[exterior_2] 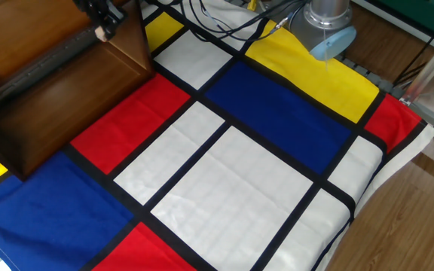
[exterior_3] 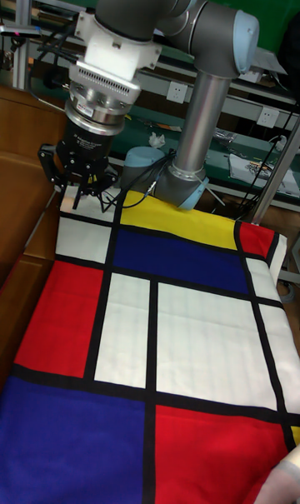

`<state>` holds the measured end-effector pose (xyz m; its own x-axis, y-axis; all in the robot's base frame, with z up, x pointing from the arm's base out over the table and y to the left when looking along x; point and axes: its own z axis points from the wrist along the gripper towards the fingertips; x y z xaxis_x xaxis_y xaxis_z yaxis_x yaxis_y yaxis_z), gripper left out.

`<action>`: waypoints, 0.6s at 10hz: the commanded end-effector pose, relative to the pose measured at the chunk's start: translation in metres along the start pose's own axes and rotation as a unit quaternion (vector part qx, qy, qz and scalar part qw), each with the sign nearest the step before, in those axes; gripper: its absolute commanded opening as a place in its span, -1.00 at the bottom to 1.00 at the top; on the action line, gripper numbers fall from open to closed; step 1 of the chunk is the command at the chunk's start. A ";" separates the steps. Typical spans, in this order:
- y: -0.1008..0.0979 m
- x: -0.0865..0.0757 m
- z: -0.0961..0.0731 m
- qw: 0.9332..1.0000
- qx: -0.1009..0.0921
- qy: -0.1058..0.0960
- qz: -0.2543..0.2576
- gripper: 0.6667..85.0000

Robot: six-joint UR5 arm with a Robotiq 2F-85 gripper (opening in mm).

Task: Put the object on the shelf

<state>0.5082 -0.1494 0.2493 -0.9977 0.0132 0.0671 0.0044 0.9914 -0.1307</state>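
One small cube sits pinched in our claw, above the shelf by its side panel; opening too near the edge could drop it.

A grey and pale blue jointed robot arm is reaching down to the left over a tablecloth of red, blue, yellow and white rectangles with black lines. Its black two-finger gripper is hanging beside the dark brown polished wooden shelf, which is standing at the left edge.
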 end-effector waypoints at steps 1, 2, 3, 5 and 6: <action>-0.001 -0.024 -0.002 0.999 -0.001 -0.047 0.016 -0.99; -0.001 -0.022 -0.002 0.999 0.000 -0.043 0.027 -0.99; -0.004 -0.022 -0.002 0.999 0.005 -0.044 0.032 -0.99; -0.007 -0.008 -0.001 1.000 0.011 -0.017 0.022 -0.99; -0.012 0.002 -0.003 1.000 0.020 0.002 0.016 -0.99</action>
<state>0.5176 -0.1575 0.2508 -0.9986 0.0466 0.0243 0.0421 0.9860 -0.1612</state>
